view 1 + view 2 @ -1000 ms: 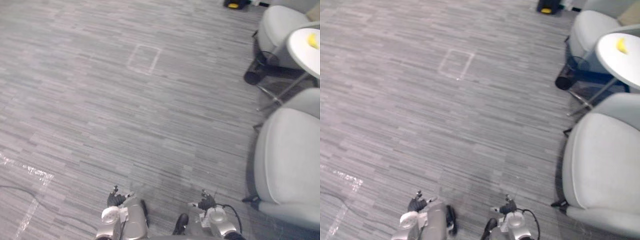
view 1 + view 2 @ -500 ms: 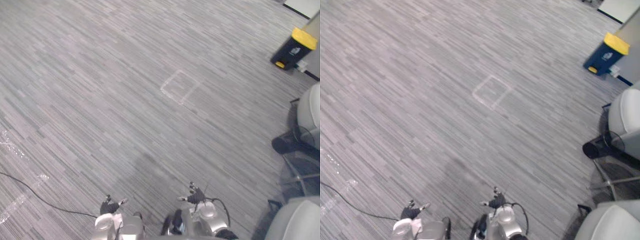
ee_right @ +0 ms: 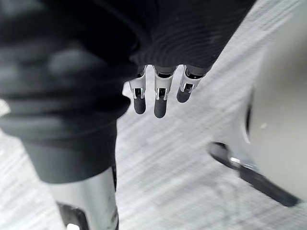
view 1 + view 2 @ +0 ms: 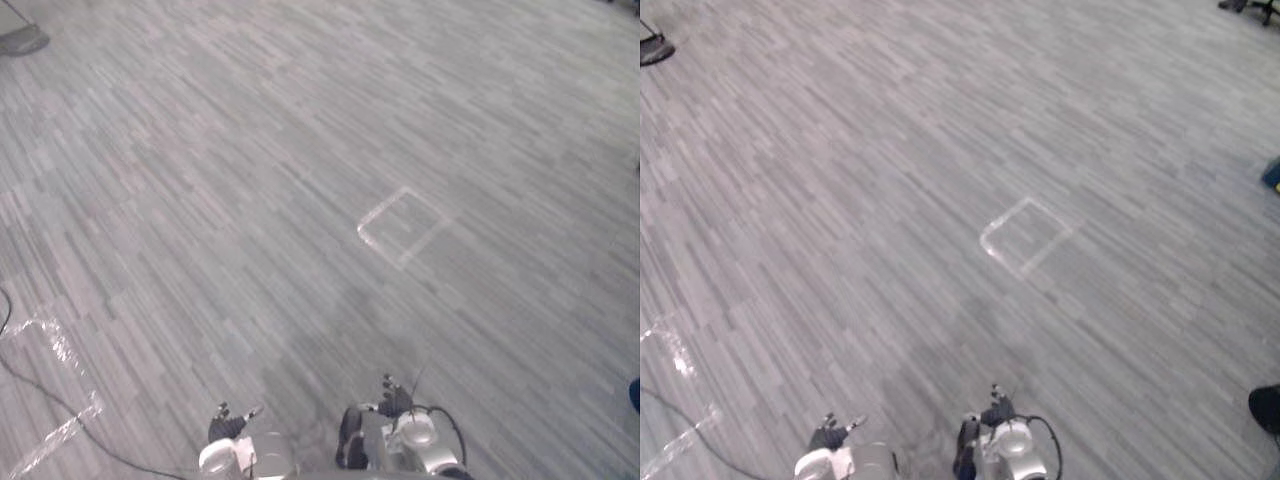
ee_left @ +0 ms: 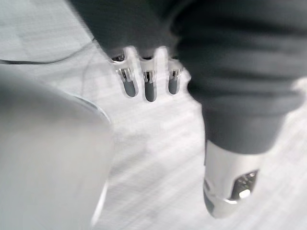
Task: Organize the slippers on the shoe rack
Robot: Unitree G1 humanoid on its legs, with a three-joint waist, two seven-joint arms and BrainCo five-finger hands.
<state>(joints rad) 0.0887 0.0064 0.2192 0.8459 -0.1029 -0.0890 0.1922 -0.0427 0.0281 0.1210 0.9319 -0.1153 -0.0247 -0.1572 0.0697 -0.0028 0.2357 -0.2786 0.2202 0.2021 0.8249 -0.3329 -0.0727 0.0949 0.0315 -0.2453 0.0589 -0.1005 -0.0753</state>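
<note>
Looked down on grey floor [image 4: 250,150], taped square [image 4: 403,226] right of centre. Made out a dark shape [image 4: 20,40] in the upper left corner, possibly a stand, too small to name. Found the left hand [image 5: 149,85] at the bottom edge, fingers straight and slack, carrying nothing. Found the right hand [image 3: 160,98] beside it, equally loose and empty. Judged the task barely begun: slippers and shoe rack yet to be reached.

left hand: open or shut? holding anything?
Open and empty: in its wrist view the left hand hangs with straight fingers, thumb apart, and grey floor past them.
</note>
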